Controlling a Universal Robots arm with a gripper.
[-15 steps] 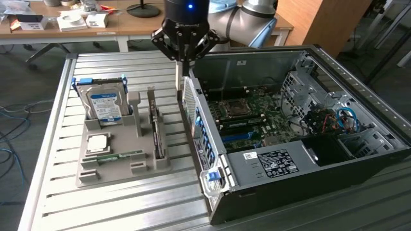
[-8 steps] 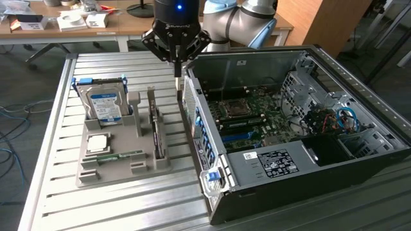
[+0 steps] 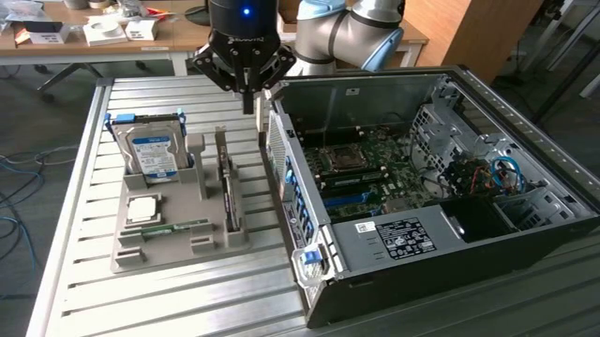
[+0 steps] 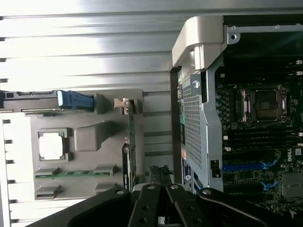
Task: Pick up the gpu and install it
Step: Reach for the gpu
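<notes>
the gpu (image 3: pixel 229 191) stands on its long edge in a slot of the grey tray (image 3: pixel 140 258), at the side of the tray nearest the computer case (image 3: pixel 394 239). it is a thin black card, upright, with nothing gripping it.

the claw (image 3: pixel 249 107) hangs high beside that slot, over the narrow strip of desk (image 3: pixel 168 298) between tray and case. its fingers are pressed together into one narrow point and hold nothing. it is well above the table, apart from the card.

in the wrist view the gpu (image 4: pixel 132 142) shows edge-on as a slim line running along the tray's side, a pale metal bracket (image 4: pixel 124 104) at one end. the closed fingers (image 4: pixel 154 171) sit just beside its other end, over the gap.

the tray also carries other parts. a blue-labelled hard drive (image 3: pixel 152 151) stands upright at the back, a square processor chip (image 3: pixel 142 208) lies flat in its recess, and a green memory stick (image 3: pixel 173 227) lies in front of that.

the case lies on its side with the panel off – the motherboard (image 3: pixel 366 175) and its bare processor socket (image 3: pixel 342 158) are open to view.
</notes>
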